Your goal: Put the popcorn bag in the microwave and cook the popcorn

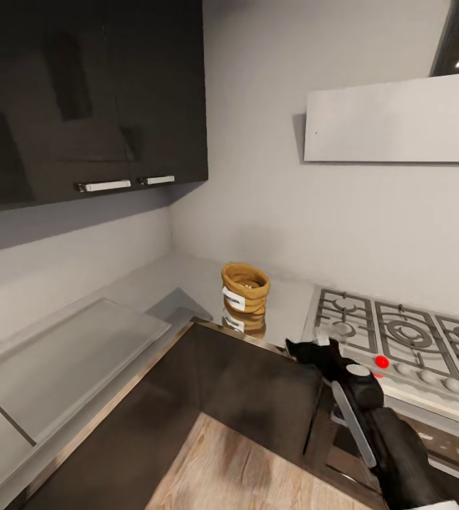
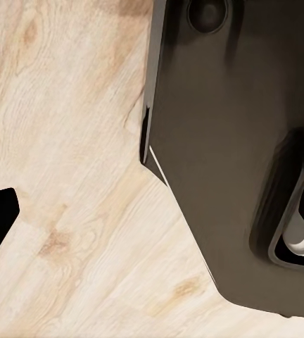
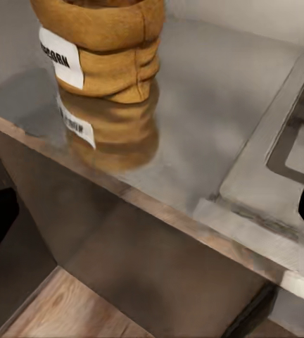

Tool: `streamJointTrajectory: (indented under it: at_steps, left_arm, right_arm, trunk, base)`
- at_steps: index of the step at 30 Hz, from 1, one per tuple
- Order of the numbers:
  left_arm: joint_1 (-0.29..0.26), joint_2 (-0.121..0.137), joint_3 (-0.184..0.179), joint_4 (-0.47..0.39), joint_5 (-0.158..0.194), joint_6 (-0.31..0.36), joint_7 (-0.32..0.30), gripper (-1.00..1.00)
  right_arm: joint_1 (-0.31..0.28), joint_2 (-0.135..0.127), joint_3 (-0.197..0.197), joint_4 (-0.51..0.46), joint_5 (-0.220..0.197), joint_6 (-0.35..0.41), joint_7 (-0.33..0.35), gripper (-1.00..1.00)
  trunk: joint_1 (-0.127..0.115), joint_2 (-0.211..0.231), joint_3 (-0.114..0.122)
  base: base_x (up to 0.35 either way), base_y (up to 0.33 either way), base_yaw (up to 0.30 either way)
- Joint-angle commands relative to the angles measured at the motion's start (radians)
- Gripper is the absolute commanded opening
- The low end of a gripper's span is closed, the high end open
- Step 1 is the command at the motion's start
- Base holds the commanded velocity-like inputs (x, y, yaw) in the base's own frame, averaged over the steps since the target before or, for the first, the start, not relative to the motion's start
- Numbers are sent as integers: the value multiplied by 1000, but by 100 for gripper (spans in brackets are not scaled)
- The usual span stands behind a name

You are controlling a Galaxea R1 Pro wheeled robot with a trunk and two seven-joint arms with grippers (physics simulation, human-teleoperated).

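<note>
1. the popcorn bag (image 1: 244, 289) stands upright on the grey desk (image 1: 180, 283) near the middle of the head view, close to the desk's front edge, its reflection showing on the glossy surface below it
2. the gas hob (image 1: 399, 340) lies at the right of the frame, apart from the bag
3. the right hand (image 1: 313, 350) reaches in from the lower right, near the desk's front edge, right of the bag and not touching it; its fingers look spread apart
4. in the right wrist view the bag (image 3: 103, 42) sits at the upper left, white label facing the camera
5. left hand: cannot tell its state; the left wrist view shows light wood floor (image 2: 67, 176)
</note>
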State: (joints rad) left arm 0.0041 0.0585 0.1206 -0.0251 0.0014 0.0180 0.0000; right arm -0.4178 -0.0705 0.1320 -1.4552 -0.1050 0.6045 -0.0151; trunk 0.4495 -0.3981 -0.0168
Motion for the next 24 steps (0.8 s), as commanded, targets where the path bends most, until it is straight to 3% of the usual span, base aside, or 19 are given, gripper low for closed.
streamJointTrajectory:
  at_steps: [1,2,5,7,9,12,17,19,24]
  left_arm:
    - [0,0,7,-2,0,2,0,100]
    - [0,0,7,-2,0,2,0,100]
    - [0,0,7,-2,0,2,0,100]
    - [0,0,7,-2,0,2,0,100]
    - [0,0,7,-2,0,2,0,100]
    - [0,0,7,-2,0,2,0,100]
    - [0,0,7,-2,0,2,0,100]
    - [0,0,7,-2,0,2,0,100]
    - [0,-3,7,-2,0,2,0,100]
  right_arm:
    - [-67,-1,0,-1,-9,91,-20,100]
    - [-140,-1,-1,0,-10,176,-38,100]
    - [-306,-1,-2,6,-10,337,-59,100]
    - [-411,-1,-3,73,-10,397,-74,100]
    - [-517,-2,-21,205,-10,415,-107,100]
    - [-686,-2,-61,480,-10,423,-148,100]
    - [-945,-2,-75,903,-10,426,-178,100]
    - [-1022,-2,-76,989,-10,426,-201,100]
    - [-1122,-2,-77,1134,-10,428,-233,100]
  trunk:
    - [1,-2,-2]
    - [1,-2,-2]
    - [1,-2,-2]
    - [1,-2,-2]
    - [1,-2,-2]
    - [1,-2,-2]
    - [1,-2,-2]
    - [1,-2,-2]
    - [1,-2,-2]
  base:
    - [0,0,0]
    - [0,0,0]
    - [0,0,0]
    - [0,0,0]
    - [0,0,0]
    - [0,0,0]
    - [0,0,0]
    - [0,0,0]
    - [0,0,0]
